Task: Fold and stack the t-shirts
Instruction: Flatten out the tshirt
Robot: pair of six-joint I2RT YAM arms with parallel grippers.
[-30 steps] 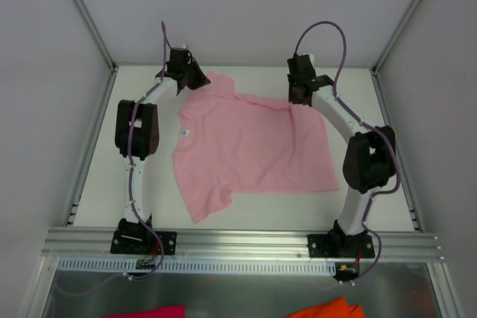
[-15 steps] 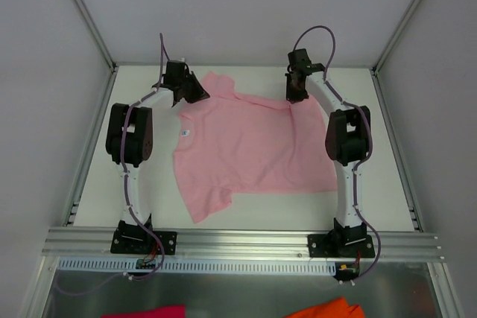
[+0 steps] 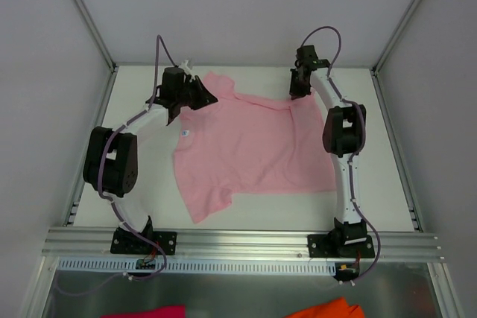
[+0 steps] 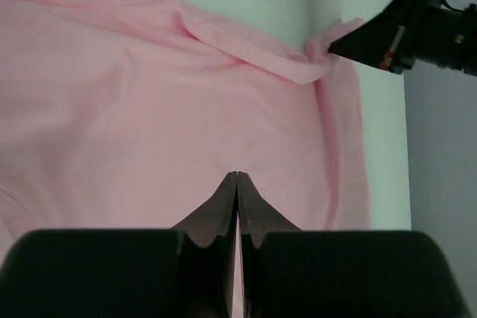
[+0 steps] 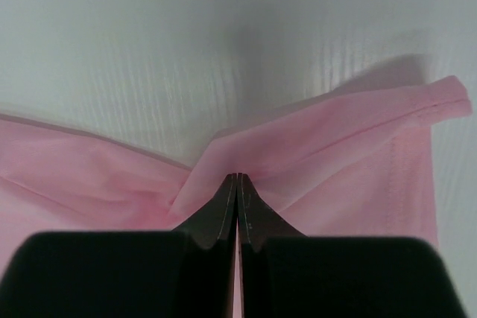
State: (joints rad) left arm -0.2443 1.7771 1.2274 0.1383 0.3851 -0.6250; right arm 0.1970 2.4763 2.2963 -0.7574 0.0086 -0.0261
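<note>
This is a robotics lab test cell. A bare white table sits boxed in by plain grey panels on metal frame posts. Two white-and-black robot arms with trailing purple cables are bolted to an aluminium rail at its near edge.

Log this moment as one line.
left pincer: shut, empty, above t-shirt near far sleeve | right pincer: shut on far hem corner | t-shirt: spread out, unfolded

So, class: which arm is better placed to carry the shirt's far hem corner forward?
Right. The right gripper is shut on that corner of the t-shirt; the left gripper is empty above the shirt near the far sleeve, at the collar end.
</note>
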